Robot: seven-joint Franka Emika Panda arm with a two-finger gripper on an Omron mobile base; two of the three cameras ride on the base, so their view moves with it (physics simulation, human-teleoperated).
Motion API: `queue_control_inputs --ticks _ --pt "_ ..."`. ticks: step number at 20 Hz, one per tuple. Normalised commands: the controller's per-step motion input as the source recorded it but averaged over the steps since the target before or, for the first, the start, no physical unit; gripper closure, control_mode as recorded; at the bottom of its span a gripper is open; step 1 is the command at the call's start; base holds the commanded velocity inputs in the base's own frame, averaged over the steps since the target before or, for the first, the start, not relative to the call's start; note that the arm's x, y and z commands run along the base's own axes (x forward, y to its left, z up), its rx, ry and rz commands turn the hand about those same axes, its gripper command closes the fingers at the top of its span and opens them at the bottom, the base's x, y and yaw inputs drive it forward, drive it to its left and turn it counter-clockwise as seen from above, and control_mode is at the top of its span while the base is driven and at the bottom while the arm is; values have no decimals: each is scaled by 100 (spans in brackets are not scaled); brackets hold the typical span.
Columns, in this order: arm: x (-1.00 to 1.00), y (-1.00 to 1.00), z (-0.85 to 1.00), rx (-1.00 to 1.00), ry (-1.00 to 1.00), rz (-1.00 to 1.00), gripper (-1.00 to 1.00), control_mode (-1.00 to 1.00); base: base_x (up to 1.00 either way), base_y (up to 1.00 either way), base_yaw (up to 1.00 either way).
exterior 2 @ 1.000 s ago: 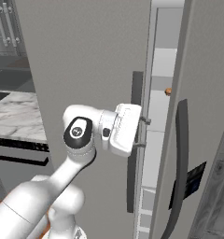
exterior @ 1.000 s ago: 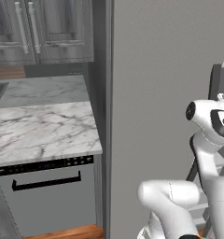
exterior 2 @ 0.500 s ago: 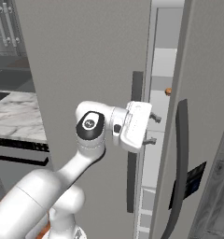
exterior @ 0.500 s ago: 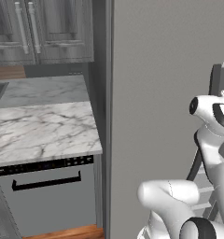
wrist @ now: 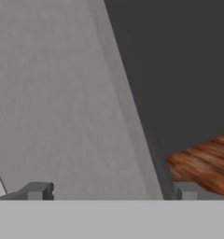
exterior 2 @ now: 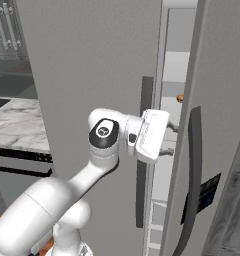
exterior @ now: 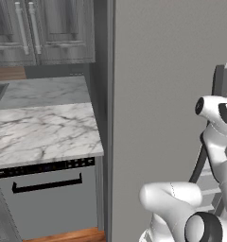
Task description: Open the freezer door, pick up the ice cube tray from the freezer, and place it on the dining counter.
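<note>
The freezer door (exterior 2: 92,75) is a tall plain grey panel, and its dark bar handle (exterior 2: 144,150) runs down its right edge. The door to its right stands ajar, leaving a narrow gap with pale shelves (exterior 2: 172,70) behind it. My gripper (exterior 2: 173,141) sits at that gap, just right of the handle, pointing into the opening. In the hand view my gripper (wrist: 111,191) is open, its fingertips (wrist: 37,190) wide apart with nothing between them, facing the grey door surface (wrist: 58,93). The ice cube tray is hidden. The dining counter is out of view.
The matching grey door (exterior 2: 222,100) with a curved dark handle (exterior 2: 193,170) and a dark button panel (exterior 2: 206,196) stands right of the gap. A small orange thing (exterior 2: 180,98) shows inside. A small marble top (exterior: 44,132) over a black-handled appliance front (exterior: 47,198) lies to the left.
My hand has swung to the right, from in front of the freezer door's handle to the gap between the doors. The door itself has hardly moved.
</note>
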Motion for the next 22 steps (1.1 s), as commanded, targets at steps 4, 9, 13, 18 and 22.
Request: queue_control_inputs --ticks 4,9,13,18,22 --pt "0 -6 -3 0 0 -2 -100 -100 0 0 0" --pt "0 -8 -1 0 0 -3 -100 -100 0 0 0" --pt "0 -11 0 0 0 -3 -100 -100 0 0 0" --pt "0 -18 0 0 0 -2 -100 -100 0 0 0" --pt "0 -23 0 0 0 -2 -100 -100 0 0 0"
